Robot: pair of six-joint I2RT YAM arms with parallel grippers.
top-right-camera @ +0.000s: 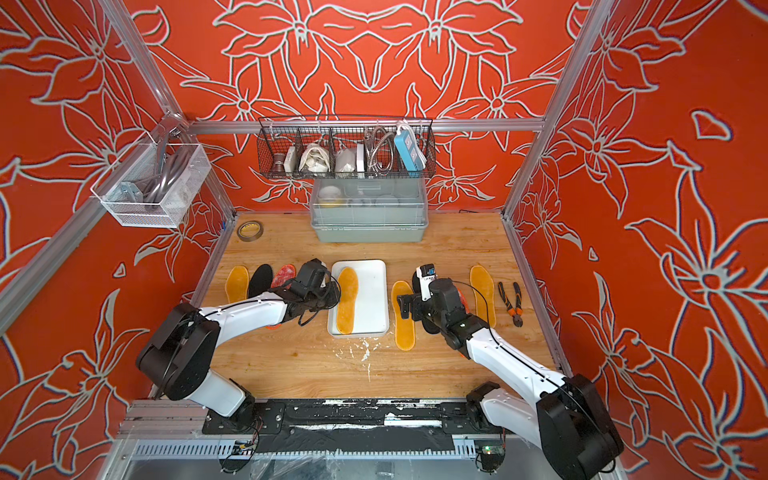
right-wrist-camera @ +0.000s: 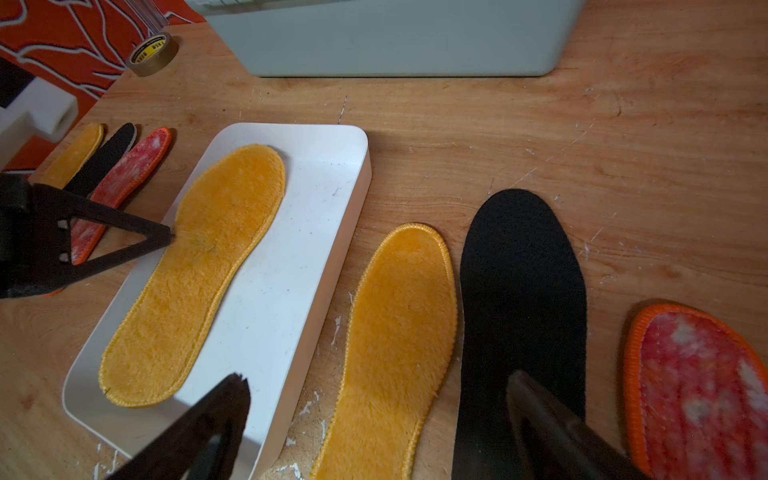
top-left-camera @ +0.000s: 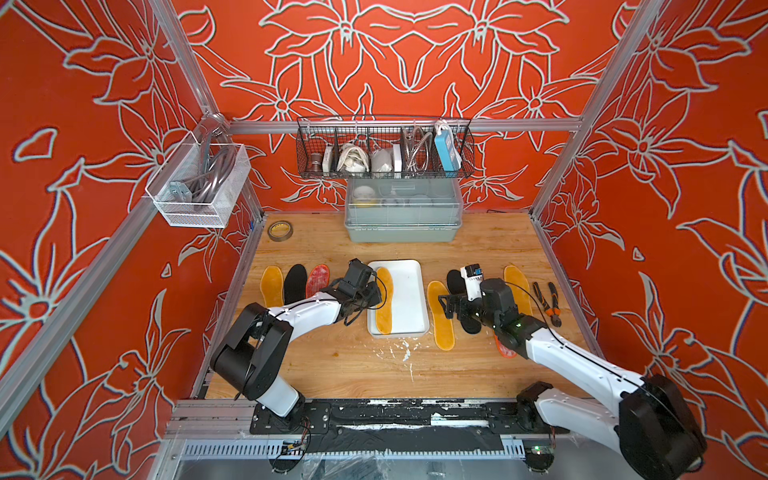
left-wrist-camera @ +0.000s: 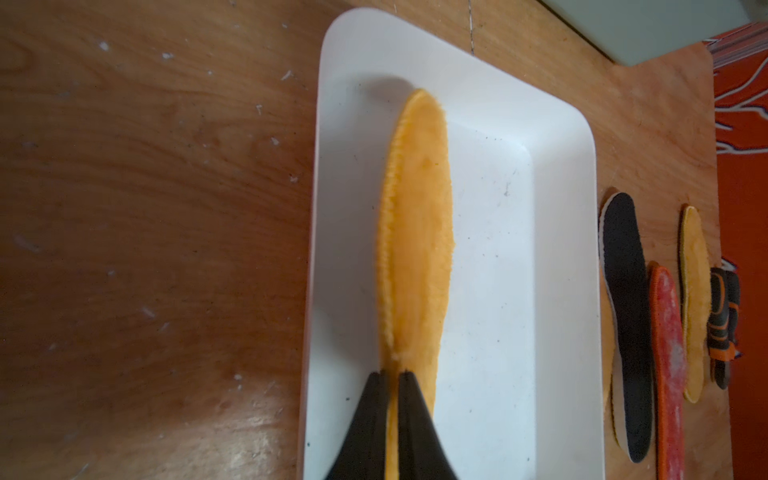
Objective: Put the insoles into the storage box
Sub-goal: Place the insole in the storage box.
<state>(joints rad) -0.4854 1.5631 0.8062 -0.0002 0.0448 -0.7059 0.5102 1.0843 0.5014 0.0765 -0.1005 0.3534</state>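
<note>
Your left gripper [left-wrist-camera: 390, 376] is closed on the left edge of the boxed amber insole [left-wrist-camera: 415, 232], about midway along its length. In the left wrist view the yellow rim sits pinched between the two black fingers [left-wrist-camera: 365, 419]. That insole lies lengthwise in the left half of the storage box [top-left-camera: 409, 299], with its wider end toward the far side. The box sits at the middle of the table [top-left-camera: 340, 365].

Your right gripper [right-wrist-camera: 376, 378] stands wide open above the table just right of the box. It hangs over the middle amber insole [right-wrist-camera: 399, 324] and the right black insole [right-wrist-camera: 523, 291], which lie flat side by side. The right red-and-white insole [right-wrist-camera: 698, 390] lies just right of those, and in both top views it is mostly hidden under your right arm. The outer amber insole [top-left-camera: 517, 286] lies further right, and the orange-handled pliers [top-left-camera: 548, 301] lie beside it near the table's right edge.

Left of the box, three more lie in a row: the left amber insole [top-left-camera: 272, 286], the left black insole [top-left-camera: 295, 282] and the left red-and-white insole [top-left-camera: 318, 279]. Your left arm covers their near ends.

At the far side of the table you have a grey-green bin [top-left-camera: 403, 216] and, toward the far left corner, a tape roll [top-left-camera: 279, 230].
</note>
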